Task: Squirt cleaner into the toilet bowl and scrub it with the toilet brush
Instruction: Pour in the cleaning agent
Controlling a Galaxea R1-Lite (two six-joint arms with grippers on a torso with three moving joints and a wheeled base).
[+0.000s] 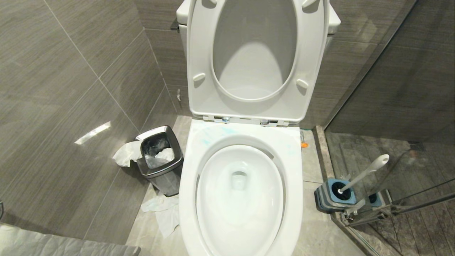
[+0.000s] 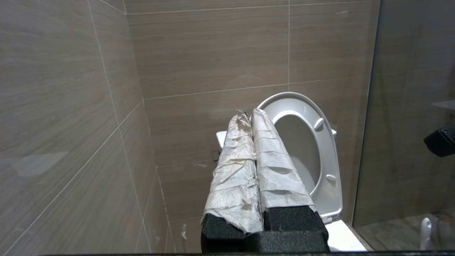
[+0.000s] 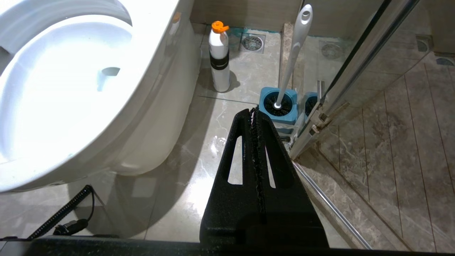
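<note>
The left gripper (image 2: 249,115) has its two paper-wrapped fingers (image 2: 273,160) pressed together with nothing between them, raised and pointing at the tiled back wall. Just beyond their tips stands the upright toilet seat (image 2: 328,149) with the lid behind it.

The right gripper (image 3: 253,113) is likewise clenched, its black fingers (image 3: 273,153) meeting along a thin seam and grasping nothing, low over the floor. Directly past the fingertips sits the square blue holder (image 3: 267,96), and in it stands the toilet brush (image 3: 293,57), its white handle leaning up toward the glass shower door (image 3: 359,67). Farther out, beside the toilet's base, stands a white bottle (image 3: 218,58) with an orange cap. To the fingers' other side is the toilet bowl (image 3: 149,46), unoccupied; in the head view pale teal streaks of cleaner (image 1: 213,137) mark its rear rim. A steel bin (image 1: 160,161) with crumpled tissue stands beside the bowl.
</note>
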